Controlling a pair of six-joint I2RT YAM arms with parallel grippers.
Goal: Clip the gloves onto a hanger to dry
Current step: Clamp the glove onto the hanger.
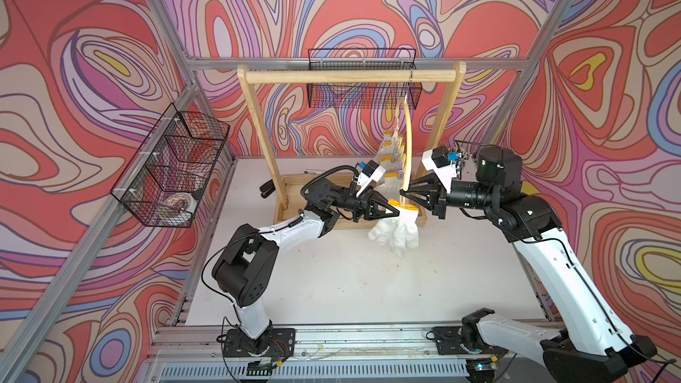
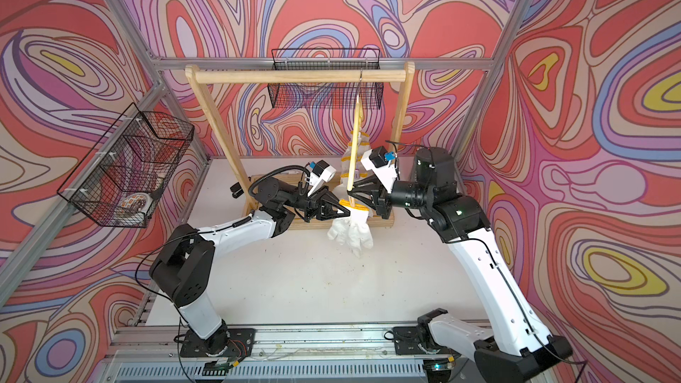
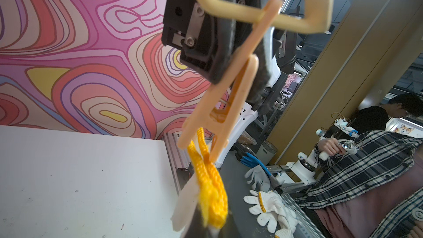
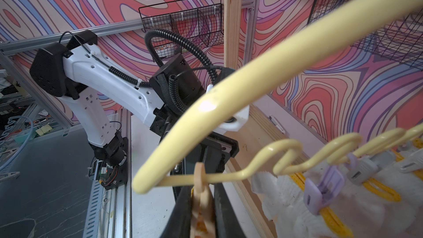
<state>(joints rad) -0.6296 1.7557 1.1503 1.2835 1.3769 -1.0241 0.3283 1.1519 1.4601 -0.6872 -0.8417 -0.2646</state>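
A white glove (image 1: 400, 232) (image 2: 352, 232) hangs by its yellow cuff (image 3: 210, 184), fingers down, above the table in front of the rail. My left gripper (image 1: 398, 211) (image 2: 349, 212) (image 3: 207, 225) is shut on that cuff. The pale yellow hanger (image 1: 408, 141) (image 2: 354, 149) (image 4: 251, 76) hangs edge-on from the wooden rail. My right gripper (image 1: 402, 193) (image 2: 349, 192) (image 4: 202, 214) is shut on the peach clip (image 3: 219, 115) (image 4: 201, 202) at the hanger's near end. The clip's mouth stands spread with the cuff's top edge between its prongs. Other gloves (image 1: 387, 156) (image 4: 297, 202) hang clipped further along the wavy bar.
The wooden rail frame (image 1: 350, 77) stands at the back of the white table (image 1: 331, 281). Black wire baskets hang on the left wall (image 1: 173, 167) and the back wall (image 1: 363, 79). A small black object (image 1: 267, 189) lies left of the frame. Spare gloves (image 3: 270, 204) lie off the table.
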